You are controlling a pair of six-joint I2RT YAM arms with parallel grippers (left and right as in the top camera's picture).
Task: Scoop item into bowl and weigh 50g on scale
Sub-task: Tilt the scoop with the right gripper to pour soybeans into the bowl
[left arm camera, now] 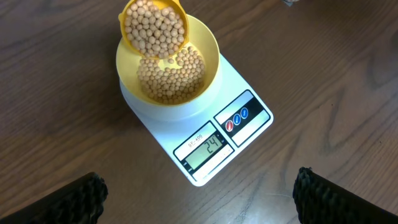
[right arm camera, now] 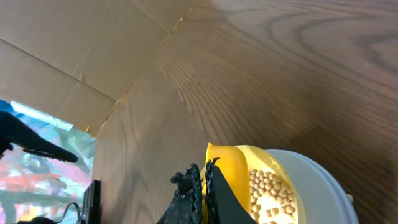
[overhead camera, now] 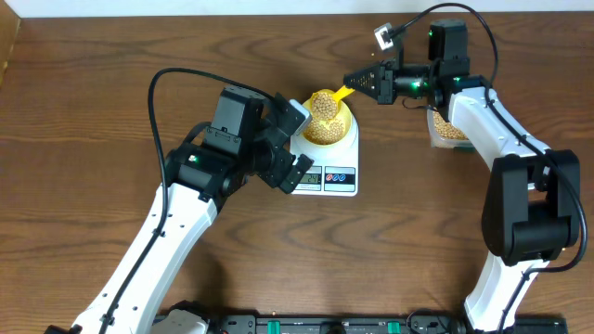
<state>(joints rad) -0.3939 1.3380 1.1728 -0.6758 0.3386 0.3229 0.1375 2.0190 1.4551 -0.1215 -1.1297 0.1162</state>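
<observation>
The pale yellow bowl (overhead camera: 345,122) stands on the white scale (overhead camera: 351,160) and holds a heap of beige beans (left arm camera: 171,78). The scale's display (left arm camera: 205,148) reads 24. My right gripper (overhead camera: 357,82) is shut on the handle of a bright yellow scoop (overhead camera: 323,104). It holds the scoop, full of beans, tilted just over the bowl's far rim (left arm camera: 208,46). The right wrist view shows the fingers (right arm camera: 202,186) clamped on the scoop handle (right arm camera: 227,174). My left gripper (left arm camera: 199,199) is open and empty, hovering over the table just left of the scale's display end.
A clear plastic tub (overhead camera: 447,130) with more beans sits right of the scale, under my right arm. Brown cardboard (right arm camera: 56,50) lies past the table's left edge. My left arm (overhead camera: 176,204) reaches in from the front left.
</observation>
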